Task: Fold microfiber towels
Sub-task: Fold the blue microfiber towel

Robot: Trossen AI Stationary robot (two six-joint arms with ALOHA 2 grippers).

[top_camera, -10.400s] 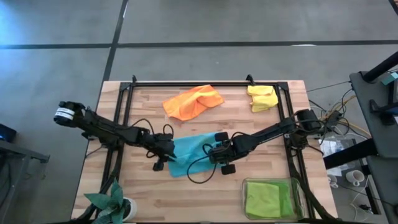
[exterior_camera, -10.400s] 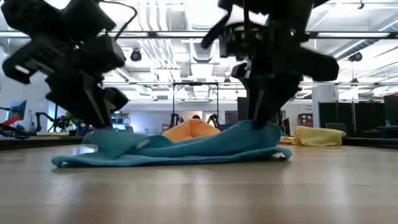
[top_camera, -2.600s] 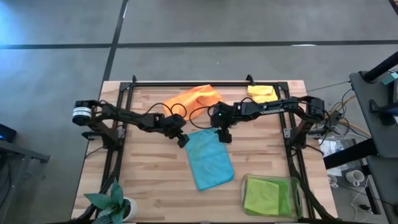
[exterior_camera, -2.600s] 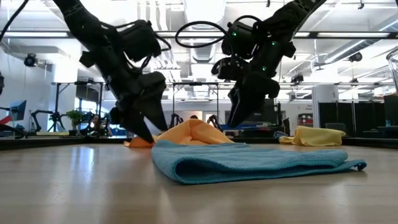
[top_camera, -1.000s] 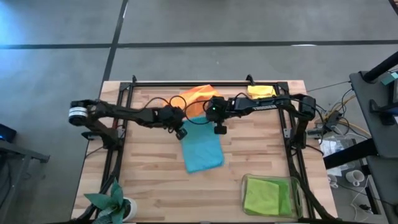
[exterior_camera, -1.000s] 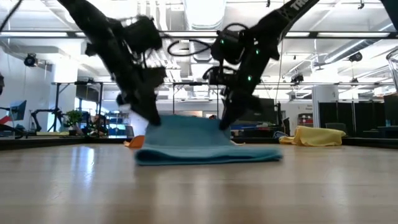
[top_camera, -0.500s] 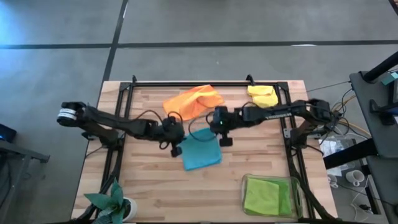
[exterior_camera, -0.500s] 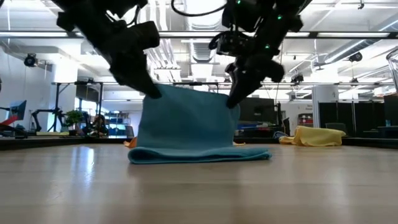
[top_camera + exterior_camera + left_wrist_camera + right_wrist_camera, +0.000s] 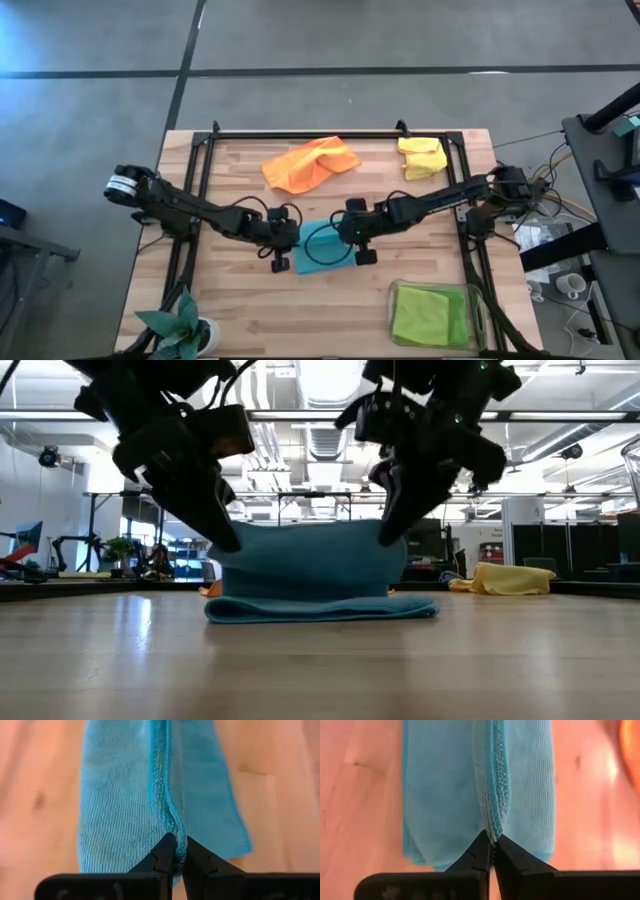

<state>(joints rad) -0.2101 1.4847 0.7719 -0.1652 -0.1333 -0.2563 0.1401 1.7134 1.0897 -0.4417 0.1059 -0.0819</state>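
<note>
A light blue microfiber towel [image 9: 325, 252] lies mid-table, between my two grippers. Its raised upper edge [image 9: 310, 528] stretches from one gripper to the other. Below that edge it hangs like a curtain, and its folded lower part [image 9: 320, 608] rests on the wood. My left gripper [image 9: 294, 246] is shut on the raised edge's left end. My right gripper [image 9: 351, 244] is shut on its right end. Both wrist views show the towel's hemmed edges running away from the shut fingertips, at my left gripper [image 9: 179, 842] and at my right gripper [image 9: 492, 840]. My left gripper pinches the towel's raised edge at its left corner [image 9: 172, 826] between its two fingertips, slanting down from above; several hemmed layers meet there. The cloth hangs below, nearly taut toward the other gripper. My right gripper pinches the same edge at its right corner [image 9: 494, 831], also slanting down, with several layers between the fingertips. The cloth hangs below it, its lower fold on the table.
An orange towel [image 9: 310, 163] and a yellow towel [image 9: 422, 157] lie crumpled near the far edge. A clear tray [image 9: 478, 318] holding a green towel [image 9: 432, 318] stands at the near right corner. A small plant [image 9: 180, 322] stands at the near left corner.
Both grippers, still shut on the towel's edge, have moved together toward the table's near edge. The held edge has been carried over the part on the table. That lower part has stayed on the wood, and the towel takes up less of the table than before.
</note>
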